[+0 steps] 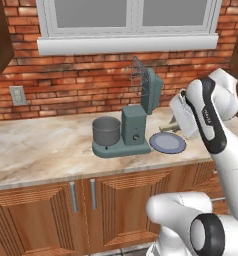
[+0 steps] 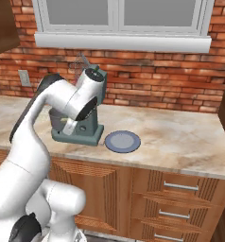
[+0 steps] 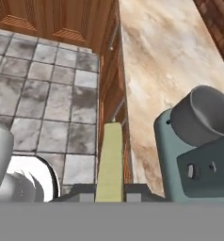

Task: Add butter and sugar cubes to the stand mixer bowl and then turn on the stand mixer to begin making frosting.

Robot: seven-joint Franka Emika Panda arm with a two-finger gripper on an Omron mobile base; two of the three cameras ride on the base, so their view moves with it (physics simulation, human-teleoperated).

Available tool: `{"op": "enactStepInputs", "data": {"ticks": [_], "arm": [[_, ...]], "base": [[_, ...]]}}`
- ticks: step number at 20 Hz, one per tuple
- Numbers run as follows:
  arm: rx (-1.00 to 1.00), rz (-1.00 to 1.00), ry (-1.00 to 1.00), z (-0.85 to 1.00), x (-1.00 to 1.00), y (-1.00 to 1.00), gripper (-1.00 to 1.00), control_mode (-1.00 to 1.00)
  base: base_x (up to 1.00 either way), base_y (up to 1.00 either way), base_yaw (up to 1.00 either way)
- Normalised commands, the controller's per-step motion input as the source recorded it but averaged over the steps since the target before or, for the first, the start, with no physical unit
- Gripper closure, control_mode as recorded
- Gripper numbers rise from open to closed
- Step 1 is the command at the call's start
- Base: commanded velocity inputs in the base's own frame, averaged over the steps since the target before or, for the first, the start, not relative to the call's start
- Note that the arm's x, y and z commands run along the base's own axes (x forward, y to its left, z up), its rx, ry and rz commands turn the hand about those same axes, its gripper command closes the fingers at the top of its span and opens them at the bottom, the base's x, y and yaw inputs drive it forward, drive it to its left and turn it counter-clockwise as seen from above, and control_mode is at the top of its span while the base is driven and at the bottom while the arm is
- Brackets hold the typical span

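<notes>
Right at our hand, the gripper [image 3: 109, 195] has its jaws closed on a pale yellow stick of butter [image 3: 110, 160], which runs straight out from between the fingertips. From the hand camera the butter hangs over the edge of the counter [image 3: 165, 56], with the tiled floor [image 3: 43, 94] and wooden cabinet doors [image 3: 62, 19] below it. Just beside the butter we see the teal stand mixer [image 3: 198, 164], two small knobs on its column, and the dark grey bowl [image 3: 205, 115] sitting on its base.

From the left base camera we see the butter [image 1: 169, 128] poking out below the arm, above the flat blue-grey plate [image 1: 167, 143]. The plate lies on the counter just right of the mixer [image 1: 133, 127]. The bowl [image 1: 106, 131] stands on the left end of the mixer base, upright; what is inside it we cannot tell. The mixer head is tilted up, wire whisk [image 1: 136, 75] in the air.

Beyond that, the brick wall [image 1: 81, 85], a wall socket [image 1: 18, 95] and the window sill [image 1: 126, 45].
</notes>
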Motion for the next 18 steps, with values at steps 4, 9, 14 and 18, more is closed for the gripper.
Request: {"op": "enactStepInputs", "data": {"ticks": [4, 9, 14, 18], "arm": [[-0.22, 0.0, 0.02, 0.35, -0.09, 0.98, 1.0, -1.0], [-0.22, -0.06, 0.0, 0.23, 0.08, 0.9, 1.0, -1.0], [-0.19, -0.14, 0.04, 0.1, 0.63, 0.54, 1.0, -1.0], [-0.2, -0.19, 0.15, 0.0, 0.95, 0.32, 1.0, -1.0]], "base": [[0.0, 0.0, 0.0], [0.0, 0.0, 0.0], [0.0, 0.0, 0.0], [0.0, 0.0, 0.0]]}}
